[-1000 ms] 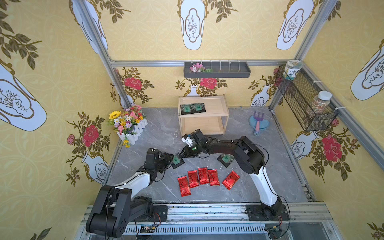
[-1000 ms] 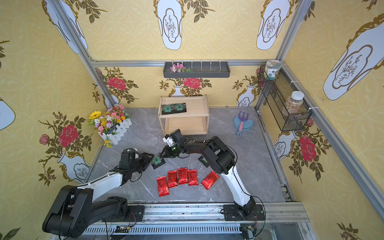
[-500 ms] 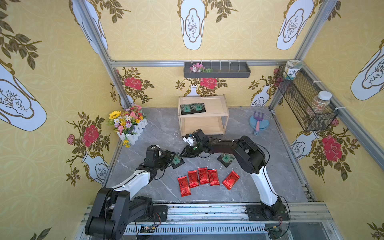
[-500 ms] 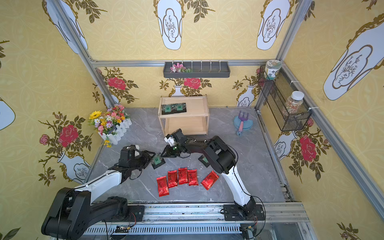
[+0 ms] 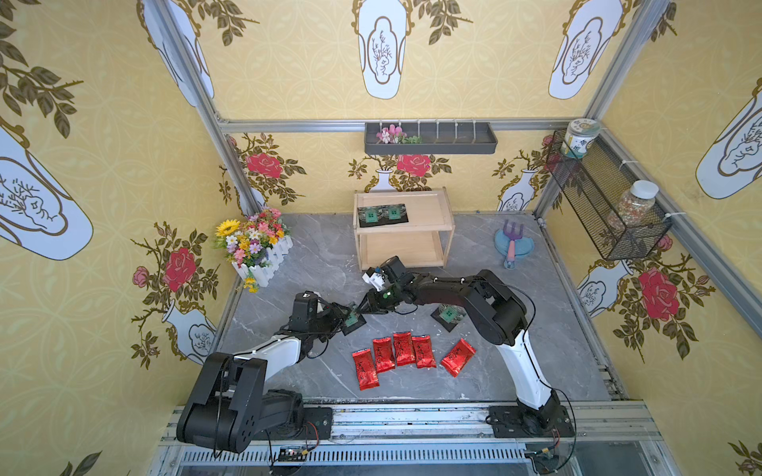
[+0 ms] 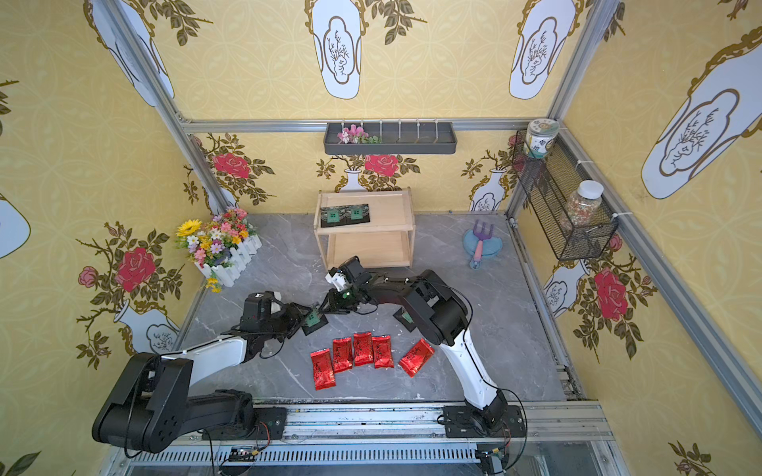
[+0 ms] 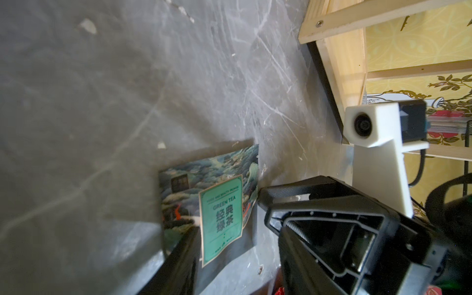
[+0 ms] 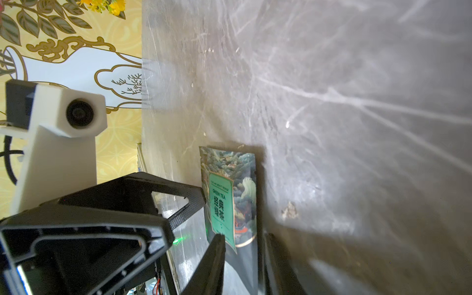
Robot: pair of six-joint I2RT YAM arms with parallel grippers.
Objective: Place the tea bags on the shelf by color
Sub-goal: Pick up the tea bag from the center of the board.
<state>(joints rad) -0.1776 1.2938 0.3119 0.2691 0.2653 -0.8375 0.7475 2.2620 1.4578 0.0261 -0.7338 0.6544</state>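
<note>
Your right gripper [image 8: 244, 240] part open at a square black green-emblem tea bag [image 8: 229, 194], lying flat on the grey tabletop [image 5: 313, 255], left gripper [image 5: 343, 319] seemingly parted around it, just before the light wooden shelf [image 5: 429, 210].

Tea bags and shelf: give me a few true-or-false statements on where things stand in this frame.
1. Two black tea bags lie on the shelf's top tier. True.
2. The red tea bags are on the lower tier. False: all five lie on the table.
3. The right gripper is part open at a third black tea bag. True.
4. No black tea bag lies on the table. False: a fourth black tea bag lies beneath the right arm.
</note>
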